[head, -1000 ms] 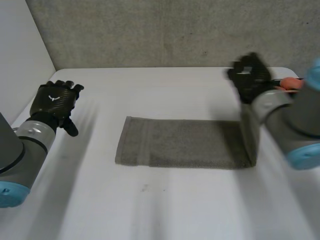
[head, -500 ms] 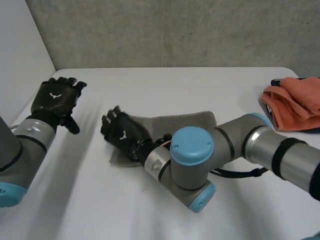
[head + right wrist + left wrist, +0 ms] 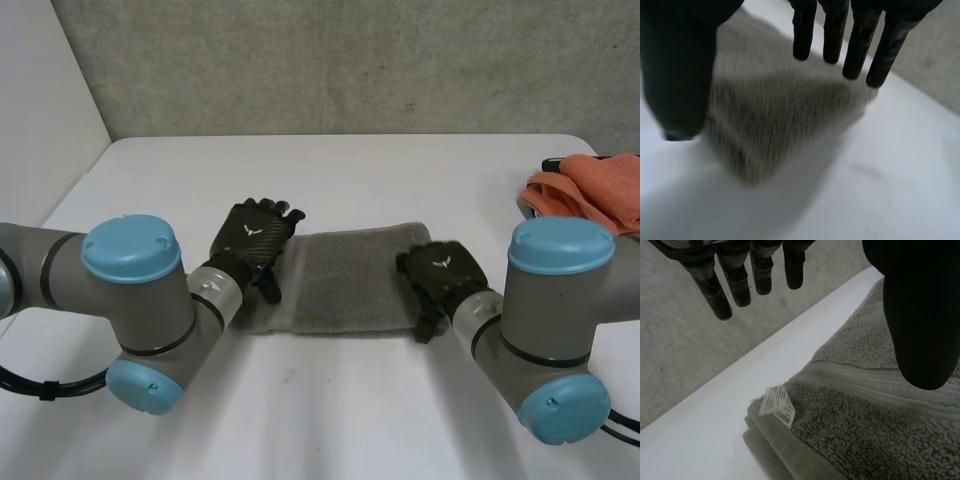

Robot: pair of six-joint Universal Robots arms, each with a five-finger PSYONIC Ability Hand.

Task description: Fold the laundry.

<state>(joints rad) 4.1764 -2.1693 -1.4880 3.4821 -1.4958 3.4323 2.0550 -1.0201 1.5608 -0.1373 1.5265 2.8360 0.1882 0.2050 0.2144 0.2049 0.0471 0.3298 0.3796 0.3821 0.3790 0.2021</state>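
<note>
Grey rectangular terry towel (image 3: 345, 280): folded, flat on white table (image 3: 400, 160). My left hand (image 3: 250, 238) over one end, my right hand (image 3: 440, 275) over the other; both straight-fingered, holding nothing.

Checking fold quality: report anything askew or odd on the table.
The grey towel looks unevenly folded: at its end by the left hand, a lower layer seems to jut beyond the upper one, and a white label sticks out there.

The right hand (image 3: 680, 65) is hanging over a corner of the grey towel (image 3: 775, 120), fingers straight and spread from the thumb, gripping nothing; the towel is lying on the white table (image 3: 890, 175).
</note>
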